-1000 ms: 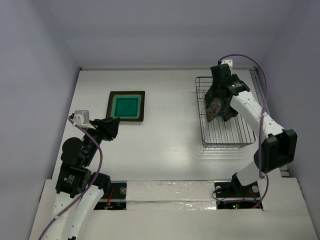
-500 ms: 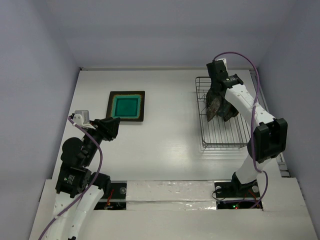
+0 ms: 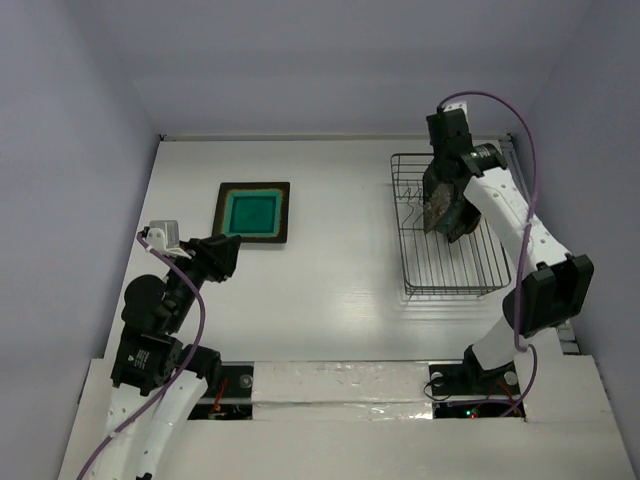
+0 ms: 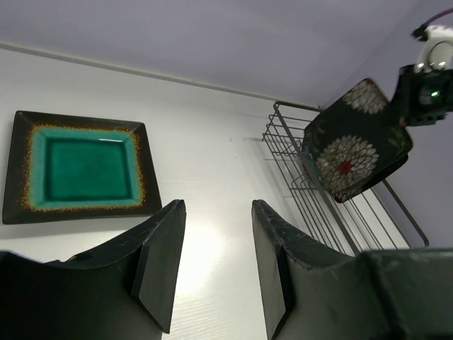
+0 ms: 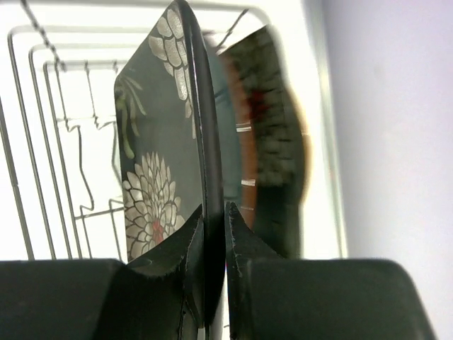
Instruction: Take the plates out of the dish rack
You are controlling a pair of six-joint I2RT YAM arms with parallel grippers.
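One square teal-faced plate point(image 3: 254, 211) lies flat on the table at the left; it also shows in the left wrist view point(image 4: 79, 166). My right gripper point(image 3: 441, 196) is shut on the edge of the second square plate point(image 5: 159, 156), black back with white flowers, and holds it upright above the dish rack point(image 3: 412, 262). The left wrist view shows that plate point(image 4: 356, 143) lifted over the rack point(image 4: 297, 184). My left gripper point(image 4: 212, 234) is open and empty, low near the table's front left point(image 3: 225, 252). Behind the held plate a blurred dark shape point(image 5: 272, 142) stands. The round plates are not identifiable.
The wire rack stands at the right near the right wall. Purple cables run along both arms. Walls enclose the table at the left, back and right.
My right gripper has lifted the flowered square plate a little and shifted it right over the rack. The left arm has not moved.
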